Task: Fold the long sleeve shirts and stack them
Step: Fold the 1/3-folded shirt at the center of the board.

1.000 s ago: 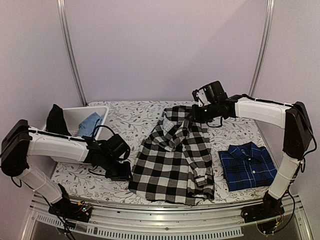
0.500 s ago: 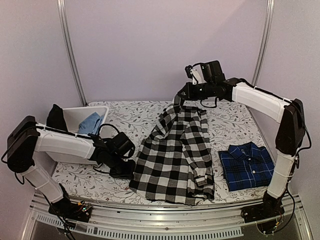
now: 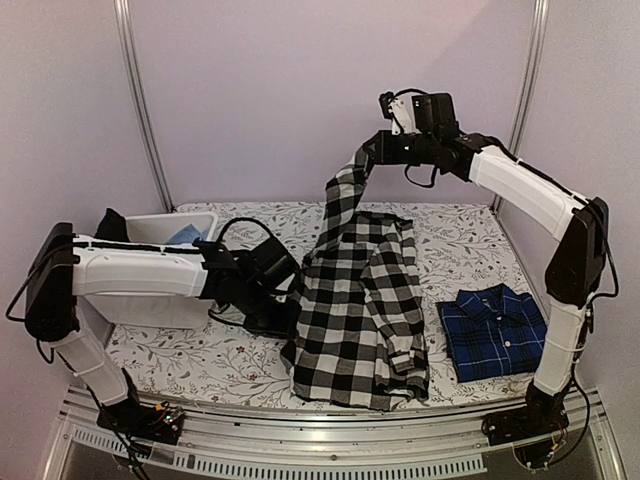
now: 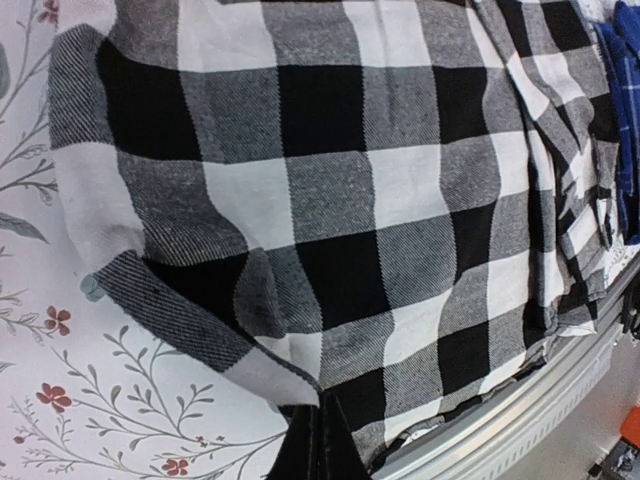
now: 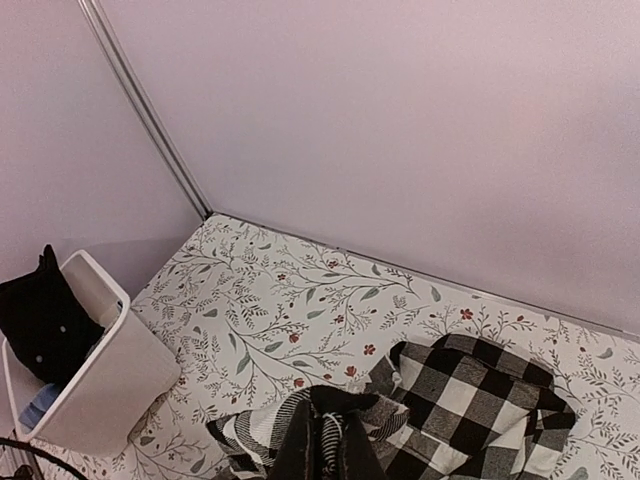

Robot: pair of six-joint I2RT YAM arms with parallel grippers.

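The black-and-white check shirt (image 3: 365,300) lies across the middle of the floral table (image 3: 250,240). Its upper part hangs in the air as a strip from my right gripper (image 3: 363,165), which is shut on bunched cloth (image 5: 365,425). Low at the shirt's left edge, my left gripper (image 3: 287,315) is shut on the hem (image 4: 290,375), with its fingers (image 4: 300,455) pressed together on the fabric. The navy plaid shirt (image 3: 495,332) lies folded flat at the right, apart from both grippers. A sliver of it shows in the left wrist view (image 4: 625,110).
A white bin (image 3: 148,232) stands at the back left with black cloth (image 3: 108,224) and blue cloth (image 3: 186,236) in it; it also shows in the right wrist view (image 5: 100,375). The metal front rail (image 3: 330,445) runs along the table's near edge.
My right gripper has risen and pulled the check shirt's top up off the table. My left gripper moved right to the shirt's left edge and shut on it.
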